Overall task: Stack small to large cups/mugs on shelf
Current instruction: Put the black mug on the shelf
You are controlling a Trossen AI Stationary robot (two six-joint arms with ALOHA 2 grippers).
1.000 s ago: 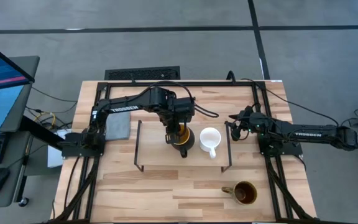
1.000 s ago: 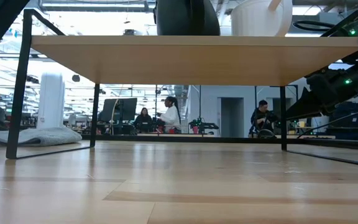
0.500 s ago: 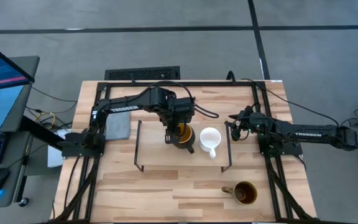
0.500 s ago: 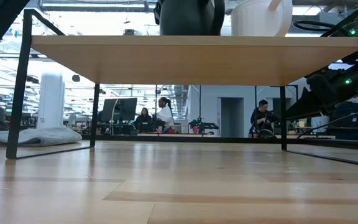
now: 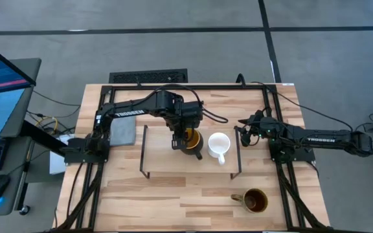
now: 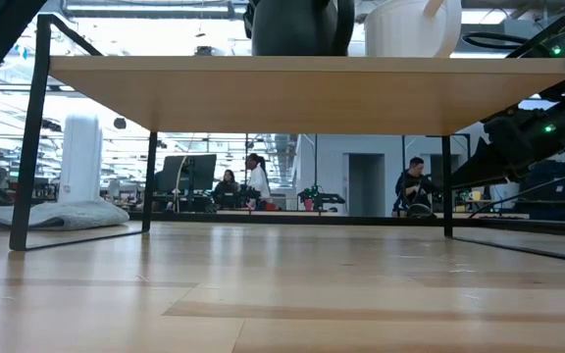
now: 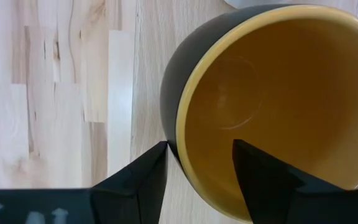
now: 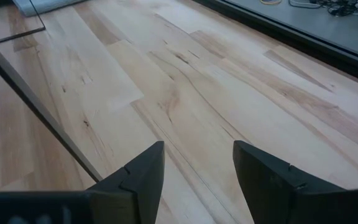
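From above, the shelf (image 5: 167,158) sits in the middle of the table (image 5: 173,200). The dark mug (image 5: 190,140) with the yellow inside stands on the shelf, just beside the white mug (image 5: 219,145) at its 9 o'clock. The left gripper (image 5: 181,141) is over the dark mug's rim. The olive-brown mug (image 5: 254,200) stands on the table, well apart, toward 5 o'clock from the shelf. The right gripper (image 5: 243,129) waits just off the shelf's 3 o'clock end.

From table height, the dark mug (image 6: 297,27) and white mug (image 6: 410,27) stand side by side on the shelf board (image 6: 302,93).

In the left wrist view, the left gripper (image 7: 199,163) is open, one finger outside the dark mug (image 7: 169,99) wall and one inside, with small gaps.

In the right wrist view, the right gripper (image 8: 199,165) is open over bare table, holding nothing.
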